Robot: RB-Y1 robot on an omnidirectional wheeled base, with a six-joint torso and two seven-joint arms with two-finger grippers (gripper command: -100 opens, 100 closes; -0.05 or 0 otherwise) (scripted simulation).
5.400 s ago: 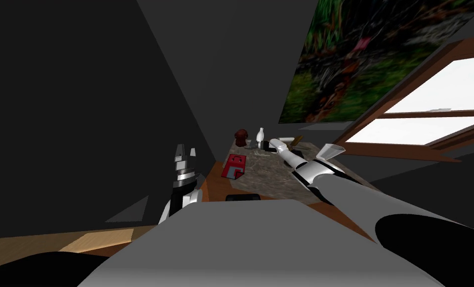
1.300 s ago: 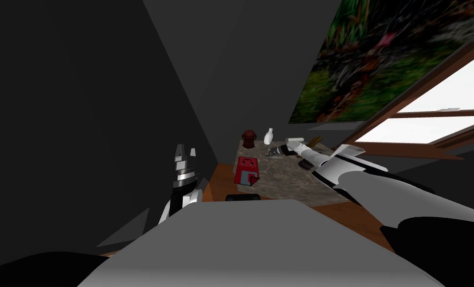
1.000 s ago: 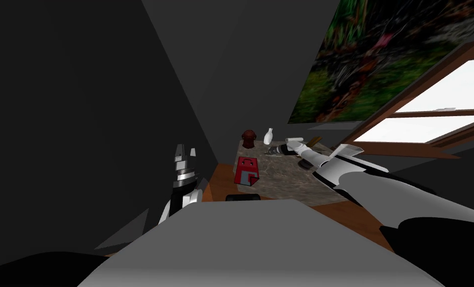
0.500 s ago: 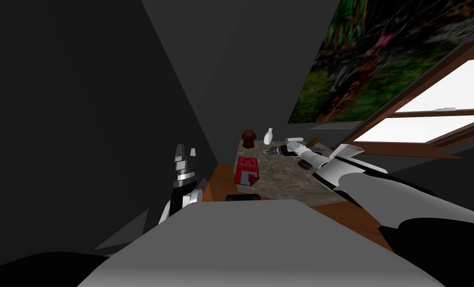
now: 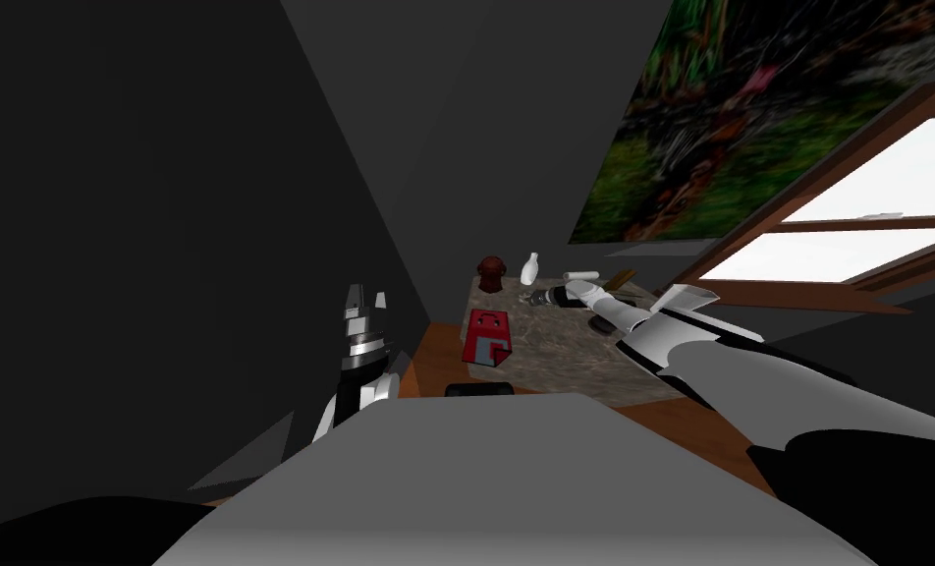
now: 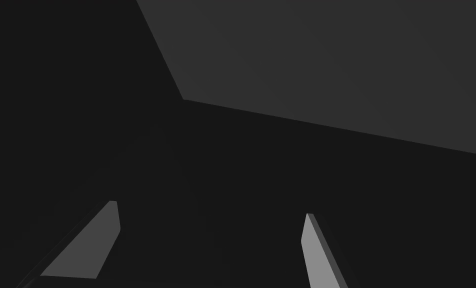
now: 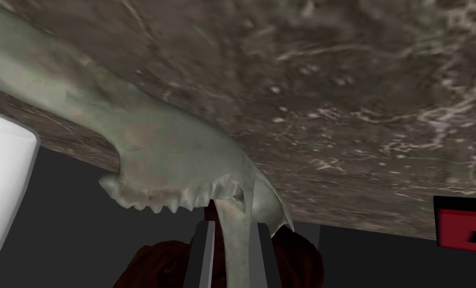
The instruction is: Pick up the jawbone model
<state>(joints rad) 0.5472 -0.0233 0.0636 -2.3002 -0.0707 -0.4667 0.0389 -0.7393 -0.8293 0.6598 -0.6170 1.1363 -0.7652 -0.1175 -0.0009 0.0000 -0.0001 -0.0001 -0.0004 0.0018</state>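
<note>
A table (image 5: 554, 354) with a marbled brown stone top sits in the middle of the head view, slightly right of centre. Two containers stand on it. A red box (image 5: 488, 337) is at the left edge of the table, and a smaller white bottle (image 5: 529, 268) is at the far end. What either holds cannot be seen.

A large green and dark painting (image 5: 750, 108) fills the upper right of the frame. A bright window (image 5: 849, 236) with a brown frame sits below it at the right edge. A dark red rounded object (image 5: 492, 273) stands just left of the bottle, and a small white roll (image 5: 581, 274) lies to the bottle's right.

The right gripper (image 5: 537, 295) reaches across the table between the bottle and the box. In the right wrist view its fingers (image 7: 202, 255) pinch a thin part of the jawbone (image 7: 172, 150), a grey-green piece with a row of teeth. The jawbone is over the table top, near the bottle and the dark red object. Whether it touches the stone cannot be told.

The left gripper (image 5: 365, 305) is held up left of the table with its fingers (image 6: 89, 245) spread apart.
</note>
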